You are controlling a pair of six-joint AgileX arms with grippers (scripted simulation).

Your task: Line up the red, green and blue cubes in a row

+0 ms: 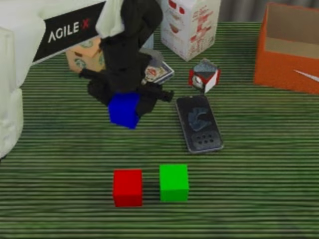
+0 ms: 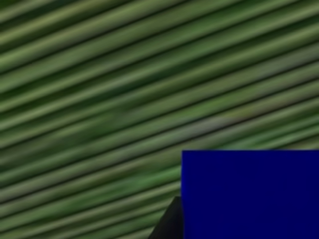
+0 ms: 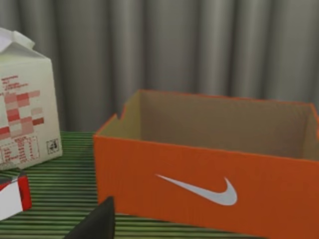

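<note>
the left end effector [image 1: 130, 99] hangs over the middle-left of the green striped table [image 1: 259, 164], its black fingers closed on the blue cube [image 1: 123, 110], which shows just below the arm's dark wrist. in the left wrist view the blue cube [image 2: 249, 194] fills one corner, with a dark finger [image 2: 169, 224] against its edge and only striped cloth behind it.

the red cube [image 1: 127, 186] and the green cube [image 1: 174, 182] sit side by side near the front edge, close together but apart, red to the left of green. the blue cube is well behind them, nearer the red one's side.

a phone [image 1: 199, 123] lies flat right of the end effector, with a small patterned cube [image 1: 204, 75] behind it. a white carton [image 1: 190, 26] stands at the back, and an orange open box [image 1: 289, 47] sits at the back right. a tan box [image 1: 85, 57] peeks out behind the arm.

the right end effector does not show in the top view; whether it is open cannot be told.
</note>
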